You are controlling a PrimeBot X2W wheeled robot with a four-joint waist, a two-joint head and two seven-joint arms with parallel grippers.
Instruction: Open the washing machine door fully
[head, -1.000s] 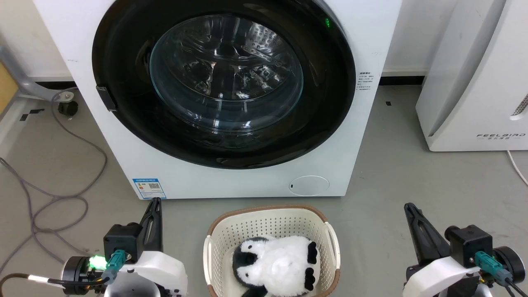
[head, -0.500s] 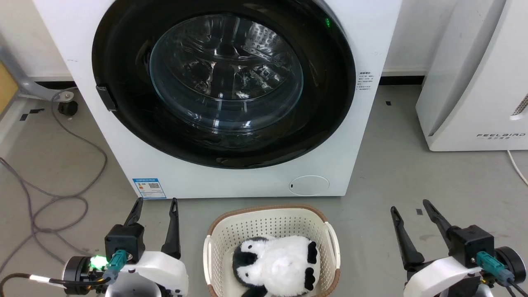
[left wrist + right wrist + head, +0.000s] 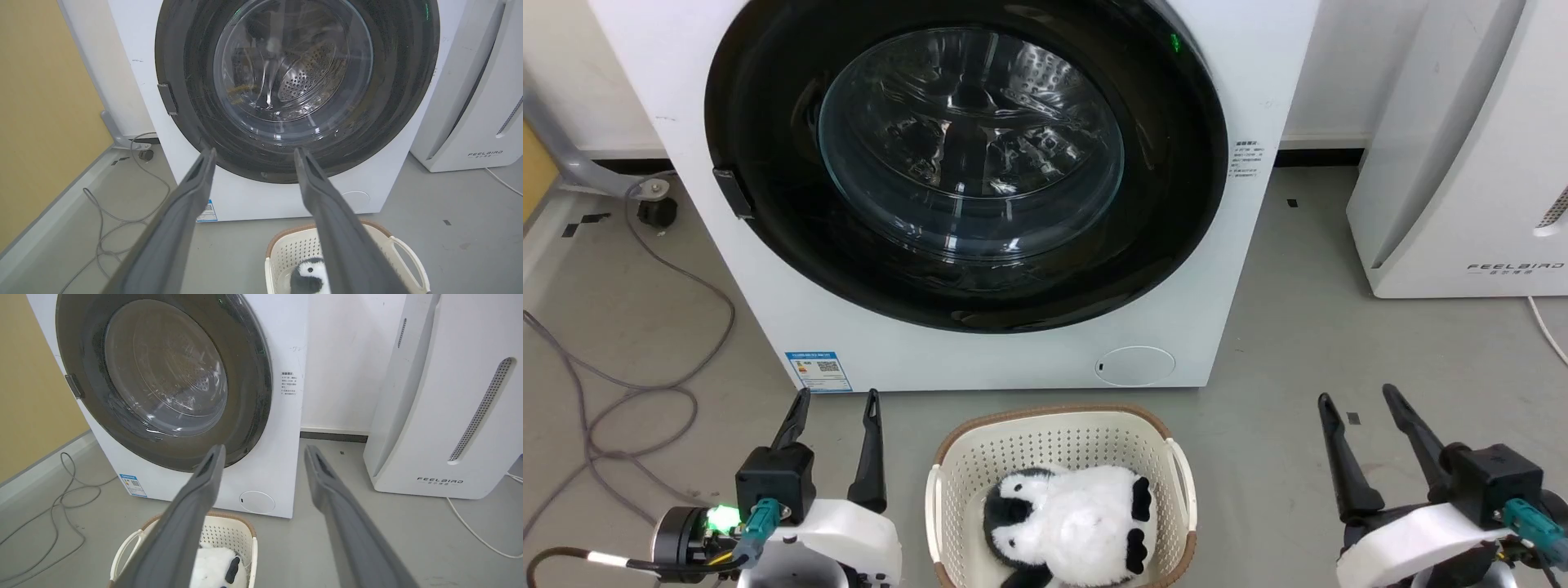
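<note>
While both grippers hang low and near, well apart from the washing machine (image 3: 980, 359), the washing machine door (image 3: 968, 155) sits shut, flush in the machine's front at far centre. The left gripper (image 3: 837, 396) and the right gripper (image 3: 1357, 396) each have their fingers spread and hold nothing. The glossy rim and bulging glass likely offer no purchase, so the door's right edge looks the place to hook a finger. Being rigid, the door should resist at its latch, then swing easily.
</note>
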